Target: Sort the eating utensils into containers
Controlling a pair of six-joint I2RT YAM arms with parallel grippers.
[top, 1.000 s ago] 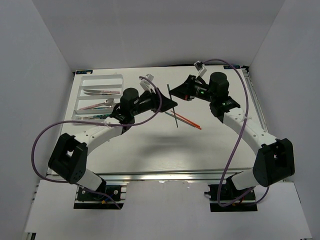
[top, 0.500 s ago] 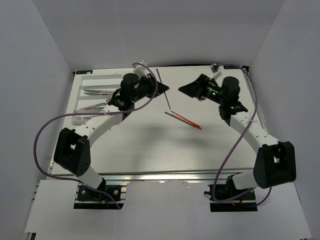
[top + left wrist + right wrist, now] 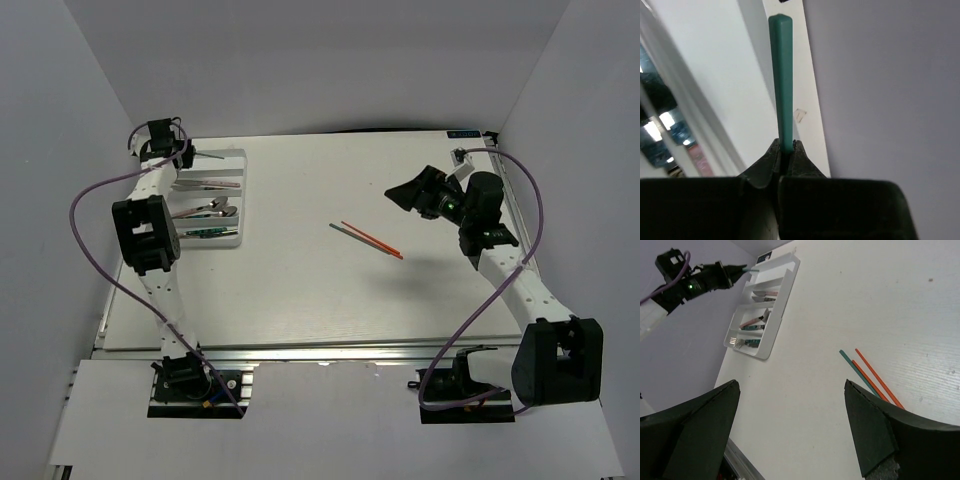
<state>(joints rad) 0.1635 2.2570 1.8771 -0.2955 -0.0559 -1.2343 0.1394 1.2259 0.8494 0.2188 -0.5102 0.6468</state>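
Your left pincer pinches tight one end of the green chopstick, which looks light, stiff and slippery

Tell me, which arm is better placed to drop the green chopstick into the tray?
Left: the left pincer grips the green chopstick over the tray's far end; the right pincer hangs open across the table.

chopstick: green | chopstick pair: orange-red | tray: white | left tool: black | table: white
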